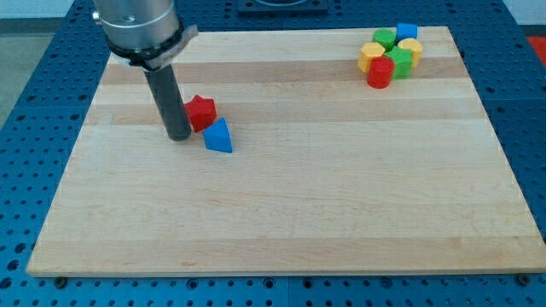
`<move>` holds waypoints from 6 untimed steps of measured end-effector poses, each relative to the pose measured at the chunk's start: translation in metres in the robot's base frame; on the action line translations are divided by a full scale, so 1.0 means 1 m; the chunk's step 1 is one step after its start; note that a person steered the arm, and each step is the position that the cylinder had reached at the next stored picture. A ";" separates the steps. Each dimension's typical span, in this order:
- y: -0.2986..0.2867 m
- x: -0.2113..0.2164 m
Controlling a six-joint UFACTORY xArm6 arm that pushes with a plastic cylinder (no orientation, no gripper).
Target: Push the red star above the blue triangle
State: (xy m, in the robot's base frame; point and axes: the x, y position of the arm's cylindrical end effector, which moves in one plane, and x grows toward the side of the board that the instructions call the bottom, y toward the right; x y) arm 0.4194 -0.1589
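The red star (202,112) lies on the wooden board (281,205) at the upper left. The blue triangle (218,136) sits just below and to the right of it, touching or nearly touching it. My tip (178,136) rests on the board at the left side of the red star, against it or very close, and to the left of the blue triangle. The dark rod rises from the tip to the arm at the view's top left.
A tight cluster of blocks sits at the board's upper right: a red cylinder (380,72), green blocks (385,38), yellow blocks (370,56) and a blue block (407,31). A blue perforated table surrounds the board.
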 end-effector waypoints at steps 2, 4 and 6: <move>-0.002 -0.034; 0.052 -0.036; 0.105 -0.022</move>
